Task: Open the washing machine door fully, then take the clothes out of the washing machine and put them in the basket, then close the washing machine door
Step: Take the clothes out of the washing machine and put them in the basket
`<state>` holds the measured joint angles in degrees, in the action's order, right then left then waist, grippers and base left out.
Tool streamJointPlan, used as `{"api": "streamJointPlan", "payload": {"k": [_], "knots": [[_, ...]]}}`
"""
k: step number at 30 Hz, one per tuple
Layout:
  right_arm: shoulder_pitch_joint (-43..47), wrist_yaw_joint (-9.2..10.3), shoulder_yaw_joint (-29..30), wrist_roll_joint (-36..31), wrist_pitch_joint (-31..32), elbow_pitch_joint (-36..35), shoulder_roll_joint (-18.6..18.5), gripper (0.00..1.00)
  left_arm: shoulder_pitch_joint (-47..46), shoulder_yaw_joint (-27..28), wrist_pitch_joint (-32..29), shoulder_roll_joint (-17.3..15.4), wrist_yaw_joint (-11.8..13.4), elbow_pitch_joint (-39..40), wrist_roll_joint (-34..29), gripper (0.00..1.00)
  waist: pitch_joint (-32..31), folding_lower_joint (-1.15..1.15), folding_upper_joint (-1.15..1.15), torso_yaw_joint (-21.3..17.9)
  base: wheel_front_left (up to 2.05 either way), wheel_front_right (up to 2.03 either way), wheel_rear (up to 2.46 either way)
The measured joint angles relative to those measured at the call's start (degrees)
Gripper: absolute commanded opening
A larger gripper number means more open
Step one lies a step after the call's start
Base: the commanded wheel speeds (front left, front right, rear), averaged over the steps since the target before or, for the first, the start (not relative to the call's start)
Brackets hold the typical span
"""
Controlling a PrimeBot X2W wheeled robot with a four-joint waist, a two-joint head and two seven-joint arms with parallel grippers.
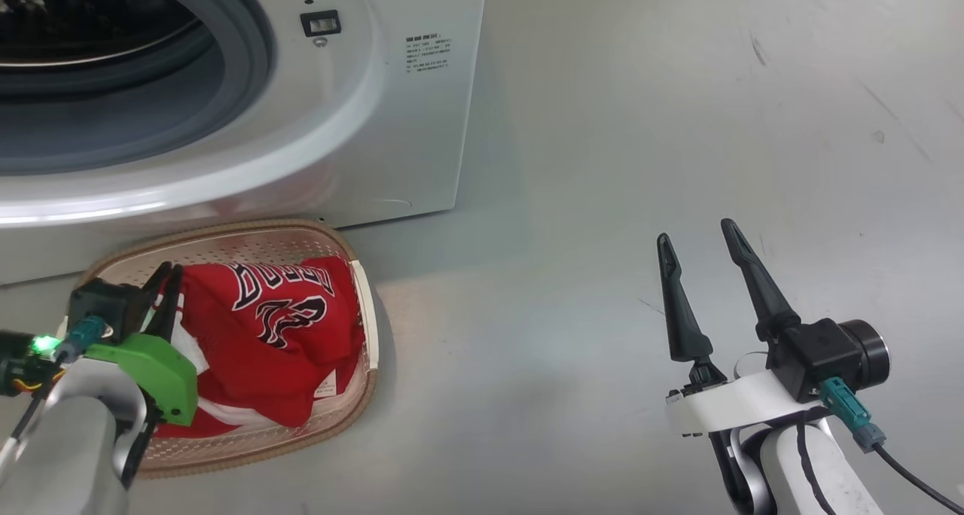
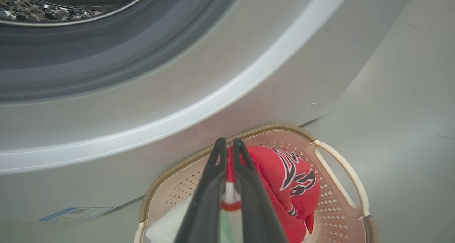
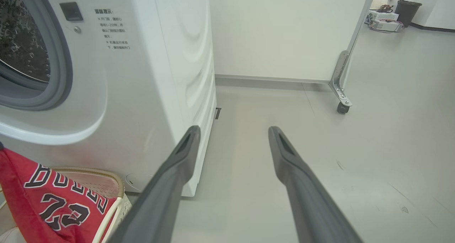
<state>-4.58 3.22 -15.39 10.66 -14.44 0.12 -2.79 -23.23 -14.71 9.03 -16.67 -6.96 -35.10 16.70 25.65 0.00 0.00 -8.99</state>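
Note:
The white washing machine (image 1: 422, 123) stands with its drum mouth and grey seal (image 1: 248, 56) uncovered; the washing machine door is out of view. Below it on the floor sits the cream basket (image 1: 263, 227) with the red "BULLS" clothes (image 1: 279, 327) heaped in it. My left gripper (image 1: 169, 270) is at the heap's left edge, over the basket. In the left wrist view the left gripper (image 2: 229, 140) is shut on the clothes (image 2: 284, 172), with red and white cloth showing between the fingers. My right gripper (image 1: 697, 233) hangs open over bare floor to the right, holding nothing.
Grey floor (image 1: 678, 123) stretches to the right of the washer. A white partition on a caster (image 3: 343, 106) stands behind, with a dark bin (image 3: 407, 8) and boxes far back. A blue label (image 2: 76, 212) is low on the washer front.

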Motion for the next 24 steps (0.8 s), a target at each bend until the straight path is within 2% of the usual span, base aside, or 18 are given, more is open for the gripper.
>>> {"api": "streamJointPlan", "payload": {"k": [9, 13, 19, 24], "knots": [[-0.82, 1.04, -0.11, -2.77, 0.00, -1.79, 0.05, 1.00, -5.65, 1.71, -1.47, -1.13, -0.15, -8.71, 1.46, 0.00, 6.37, 0.00, 0.00, -0.94, 0.00, 0.00, 0.00], [-0.91, 1.57, 0.26, -3.86, 0.00, -2.94, 0.08, 1.00, -8.04, 2.85, -1.37, -0.73, -0.15, -10.96, 3.30, 0.00, 8.86, 0.00, 0.00, -1.02, 0.00, 0.00, 0.00], [-1.13, 1.99, 0.85, -4.90, 0.00, -3.61, 0.09, 1.00, -12.01, 1.93, -1.32, -0.36, -0.15, -13.80, 3.10, 0.00, 11.68, 0.00, 0.00, -0.70, 0.00, 0.00, 0.00], [-2.11, 2.27, 0.82, -5.83, 0.00, -3.77, 0.10, 1.00, -12.56, 3.47, -0.81, 0.08, -0.16, -18.59, 3.48, 0.00, 13.33, 0.00, 0.00, 0.30, 0.00, 0.00, 0.00]]}}
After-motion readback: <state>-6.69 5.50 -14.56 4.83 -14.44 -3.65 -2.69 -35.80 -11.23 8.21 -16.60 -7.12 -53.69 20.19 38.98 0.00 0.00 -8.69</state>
